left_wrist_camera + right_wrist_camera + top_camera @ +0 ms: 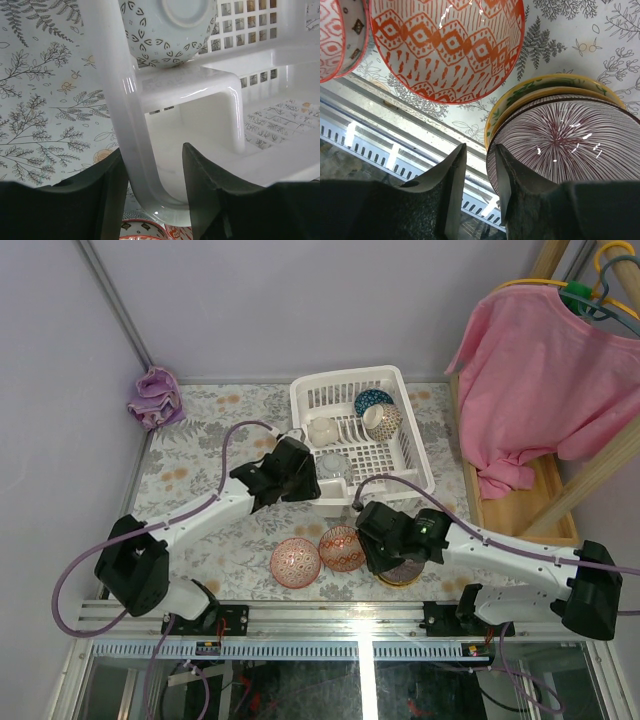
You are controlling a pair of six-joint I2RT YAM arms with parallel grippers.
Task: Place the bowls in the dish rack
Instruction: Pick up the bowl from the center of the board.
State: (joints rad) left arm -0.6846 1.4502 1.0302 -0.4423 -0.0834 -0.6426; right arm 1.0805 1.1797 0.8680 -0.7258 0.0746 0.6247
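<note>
Bowls [296, 562] of small round ceramic are lying partly on the floral-printed tabletop [200, 470] and partly inside the white plastic gridded dish rack [335, 390]. Nearest, the right pincer [480, 150] is hanging low with its jaws narrowly parted. The rim of a tan-yellow bowl [540, 85] with a dark maroon striped face is standing in that gap, close against the right finger. A clear slit is showing on the left finger's side, so nothing is being gripped. Just ahead and to the left of this pincer, two pink-red diamond-patterned bowls [445, 45] are sitting side by side. Farther off, the left pincer [152, 149] is straddling the rack's near rim, one finger outside and one inside, both pressing on the plastic and clamping it. Just past its fingertips, a whitish leaf-marked bowl [165, 30] is showing its foot ring inside the rack. Beyond that, a dark blue bowl [372, 398] and a pale netted bowl [384, 420] are resting at the far end.
</note>
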